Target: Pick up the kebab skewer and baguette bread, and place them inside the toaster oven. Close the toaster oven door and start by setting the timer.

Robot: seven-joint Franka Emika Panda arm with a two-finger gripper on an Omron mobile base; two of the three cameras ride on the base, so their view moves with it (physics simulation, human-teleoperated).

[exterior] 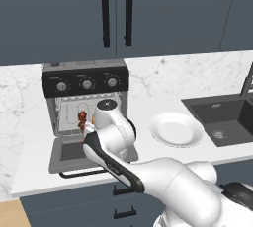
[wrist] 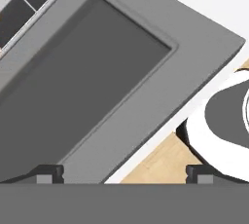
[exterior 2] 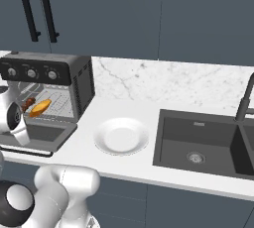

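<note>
Left base view: kebab skewer (exterior: 82,119) inside toaster oven (exterior: 85,100), centre-left; toaster oven door (exterior: 69,153) down.
Right base view: baguette bread (exterior 2: 40,107) on rack, left.
Hand view: tool (wrist: 124,173) released, empty, above door glass. Loading judged done; next: hook door edge, lift shut, set timer.

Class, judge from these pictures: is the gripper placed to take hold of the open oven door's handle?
Probably not. The gripper hangs open just above the lowered door, and the door itself lies between it and the black handle along the door's front edge.
</note>
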